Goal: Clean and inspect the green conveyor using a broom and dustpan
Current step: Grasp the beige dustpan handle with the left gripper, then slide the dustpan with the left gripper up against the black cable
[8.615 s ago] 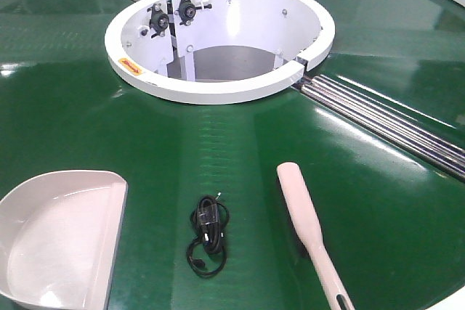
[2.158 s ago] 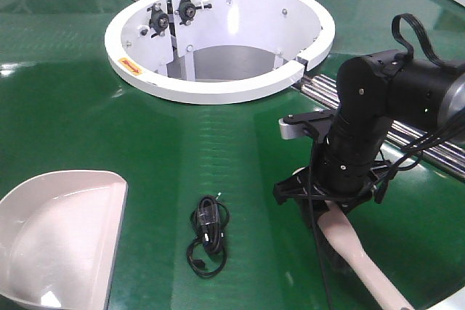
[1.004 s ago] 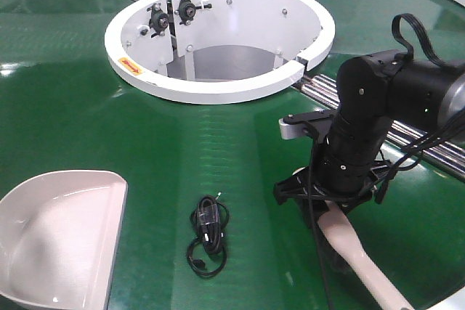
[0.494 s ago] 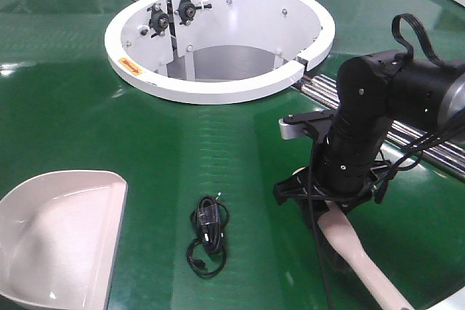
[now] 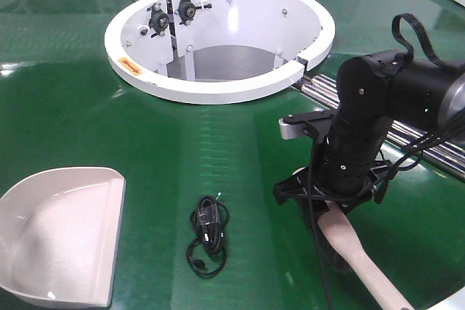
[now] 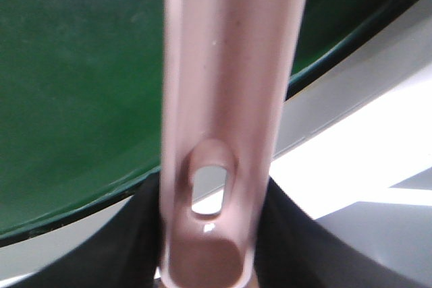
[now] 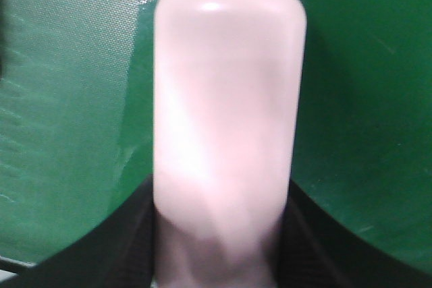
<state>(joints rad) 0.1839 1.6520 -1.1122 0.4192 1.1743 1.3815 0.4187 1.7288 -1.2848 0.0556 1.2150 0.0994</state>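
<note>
- The green conveyor [image 5: 87, 107] is filling the front view. Its glossy belt is curving around the white inner rim [image 5: 218, 94], which is sitting toward 12 o'clock.
- Steel rollers [image 5: 318, 92] are running from the rim's 4 o'clock edge out toward 3 o'clock and passing behind the black right arm [image 5: 392, 99].
- The right gripper [image 5: 328, 195] is pointing down at the belt at about 4 o'clock of the view. It is clamping the broom [image 5: 357, 252] near its paddle end, and the handle is trailing off toward 5 o'clock and leaving the picture.
- In the right wrist view the broom's rounded pale back is reaching up toward 12 o'clock. The dark fingers [image 7: 111, 247] are pressing on it from 7 and 5 o'clock, so this claw is closing tight on the broom.
- Whether the bristles are touching the belt cannot be told.
- The dustpan [image 5: 58, 230] is sitting at 8 o'clock of the front view, with its straight lip facing 3 o'clock and its scoop running partly out of the picture.
- The left gripper [image 6: 209, 257] is showing only in the left wrist view. Its dark claws are hugging the dustpan's handle from both sides at 6 o'clock, gripping the end that has the slot hole [image 6: 208, 190].
- That handle is stretching toward 12 o'clock across the belt's outer edge, with a grey surface [image 6: 324, 109] showing beyond the edge at 4 o'clock.
- A coiled black cable [image 5: 207, 234] is lying on the belt at 6 o'clock, between the dustpan and the broom, touching neither.
</note>
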